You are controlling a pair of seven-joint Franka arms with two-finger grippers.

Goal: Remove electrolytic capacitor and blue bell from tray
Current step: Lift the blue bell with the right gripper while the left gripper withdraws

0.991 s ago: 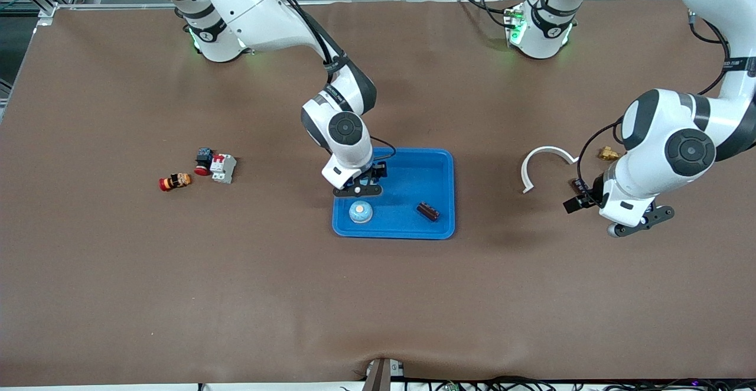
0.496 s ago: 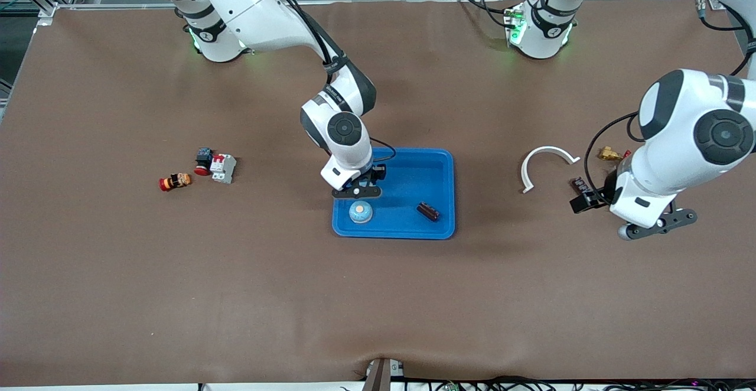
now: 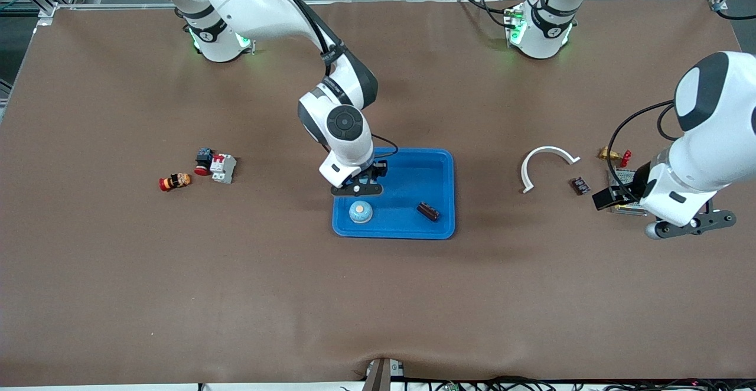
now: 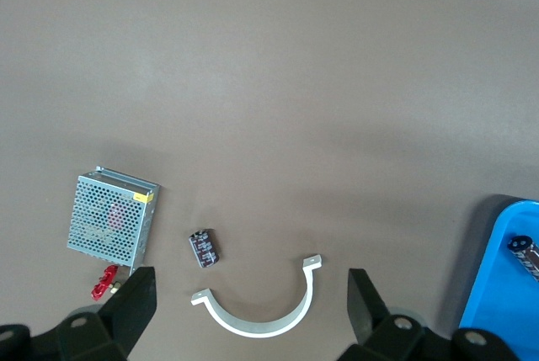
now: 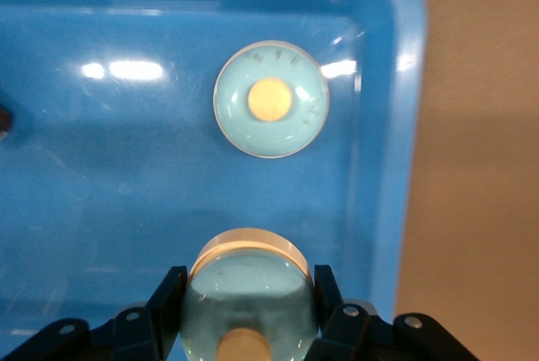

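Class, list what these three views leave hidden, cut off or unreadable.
- Front view: held bell hidden under right gripper; only the right wrist view shows it.
- Front view: metal box partly covered by the left gripper's wrist.
- Left wrist view: capacitor in blue tray cut by the edge.

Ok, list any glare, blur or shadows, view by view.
Right wrist view: white glare patches on the blue plastic tray; the round pale-blue bell in the right gripper is blurred. Front view: even light, soft shadows on the brown table. Left wrist view: sharp, no glare.

Bright even light, glare on tray [image 5: 404, 125]
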